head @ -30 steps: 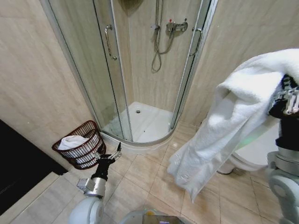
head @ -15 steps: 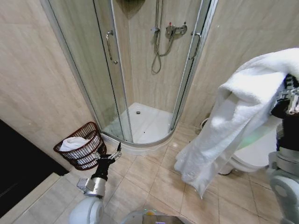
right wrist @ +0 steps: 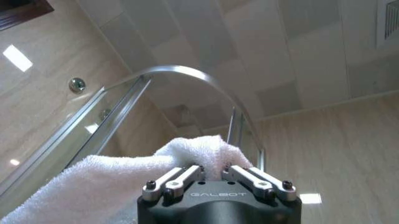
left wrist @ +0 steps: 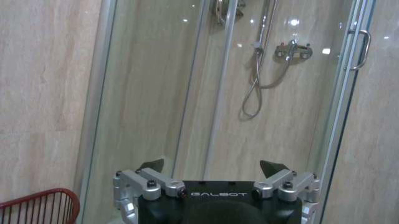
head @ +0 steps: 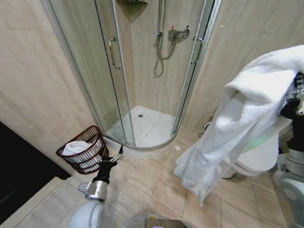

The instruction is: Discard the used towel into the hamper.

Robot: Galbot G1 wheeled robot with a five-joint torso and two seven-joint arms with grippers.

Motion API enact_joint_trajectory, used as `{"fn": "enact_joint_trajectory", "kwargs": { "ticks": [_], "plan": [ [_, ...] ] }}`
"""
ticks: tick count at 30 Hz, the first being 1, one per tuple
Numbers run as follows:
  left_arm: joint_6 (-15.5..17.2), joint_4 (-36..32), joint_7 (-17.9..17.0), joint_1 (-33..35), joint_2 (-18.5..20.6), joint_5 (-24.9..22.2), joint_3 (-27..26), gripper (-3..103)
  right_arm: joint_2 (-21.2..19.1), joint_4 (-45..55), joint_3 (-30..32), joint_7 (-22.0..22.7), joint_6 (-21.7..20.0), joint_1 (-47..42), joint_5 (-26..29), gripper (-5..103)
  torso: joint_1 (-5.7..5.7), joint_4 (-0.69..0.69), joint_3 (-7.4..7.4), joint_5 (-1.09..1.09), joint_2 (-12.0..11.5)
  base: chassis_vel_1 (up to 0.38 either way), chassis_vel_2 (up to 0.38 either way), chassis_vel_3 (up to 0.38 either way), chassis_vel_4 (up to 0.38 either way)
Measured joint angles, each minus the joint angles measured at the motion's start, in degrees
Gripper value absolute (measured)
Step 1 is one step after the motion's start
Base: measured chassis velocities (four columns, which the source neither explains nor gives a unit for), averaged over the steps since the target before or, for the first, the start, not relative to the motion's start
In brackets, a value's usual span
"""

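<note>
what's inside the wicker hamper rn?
The round reddish-brown open-weave wicker hamper already holds crumpled white cloth, showing at the rim and through the ribs. Anything beneath it is covered.

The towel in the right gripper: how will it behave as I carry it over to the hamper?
Probably floppy: the towel hangs in loose folds from the right gripper, pinched at one bunched edge. Its long tail may swing and drag. The hamper already holds white cloth, so it may drape over the rim. The left gripper is open, low near the hamper.
</note>
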Motion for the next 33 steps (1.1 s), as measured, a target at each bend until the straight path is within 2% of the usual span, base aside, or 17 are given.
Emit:
{"fn": "enact_joint_trajectory", "kwargs": {
  "ticks": [33],
  "plan": [
    [0.0, 0.0, 0.0, 0.0, 0.0, 0.0, 0.0, 100, -0.45, -0.01, 0.97, -0.37, 0.04, -0.22, 0.54, 7, 3.53, 0.0, 4.62, 0.0, 8.17, 0.0, 0.0, 0.0, 0.0]
  ]
}}
